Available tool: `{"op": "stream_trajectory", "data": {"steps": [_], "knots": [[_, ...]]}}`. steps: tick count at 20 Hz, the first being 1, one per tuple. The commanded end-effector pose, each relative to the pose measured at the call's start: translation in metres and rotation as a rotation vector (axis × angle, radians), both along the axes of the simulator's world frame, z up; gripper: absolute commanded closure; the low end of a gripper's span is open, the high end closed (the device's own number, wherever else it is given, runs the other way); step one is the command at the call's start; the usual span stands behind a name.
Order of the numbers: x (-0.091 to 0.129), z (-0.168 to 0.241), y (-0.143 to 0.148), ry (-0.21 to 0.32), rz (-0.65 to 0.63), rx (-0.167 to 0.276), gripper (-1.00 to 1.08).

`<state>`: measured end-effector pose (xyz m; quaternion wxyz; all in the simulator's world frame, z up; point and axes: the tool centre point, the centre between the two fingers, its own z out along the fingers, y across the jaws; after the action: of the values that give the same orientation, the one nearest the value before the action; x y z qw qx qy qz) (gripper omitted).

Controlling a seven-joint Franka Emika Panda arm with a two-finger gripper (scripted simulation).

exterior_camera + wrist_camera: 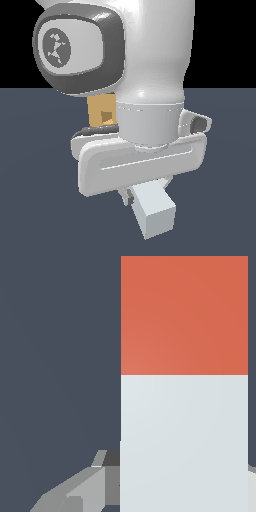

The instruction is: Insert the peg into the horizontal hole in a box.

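The peg [184, 381] fills much of the wrist view, its red-orange end farther from the hand and its white part running back between the fingers. One grey finger [87, 488] lies against the peg's side. My gripper [184, 476] is shut on the white part. In the exterior view the peg's white end [154, 210] sticks out below the hand toward the camera, and the gripper [136, 192] is mostly hidden by the hand. The tan box [100, 107] stands behind the arm, partly covered by it. Its hole [107, 116] faces the camera. The red end is hidden here.
The arm's white wrist and hand [150, 125] block most of the exterior view. A dark blue-grey floor [35, 200] spreads around everything. Nothing else shows on it.
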<state>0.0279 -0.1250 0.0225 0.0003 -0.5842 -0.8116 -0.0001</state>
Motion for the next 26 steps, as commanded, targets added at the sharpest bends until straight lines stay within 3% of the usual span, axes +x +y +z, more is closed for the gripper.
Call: {"op": "stream_trajectory", "data": {"steps": [1,14,26], "knots": [[0.0,0.0,0.0,0.0,0.0,0.0,1.08],[-0.006,0.001,0.003,0.0,-0.018,0.0,1.08],[-0.049,0.011,0.027,0.0,-0.15,0.0,1.08]]}}
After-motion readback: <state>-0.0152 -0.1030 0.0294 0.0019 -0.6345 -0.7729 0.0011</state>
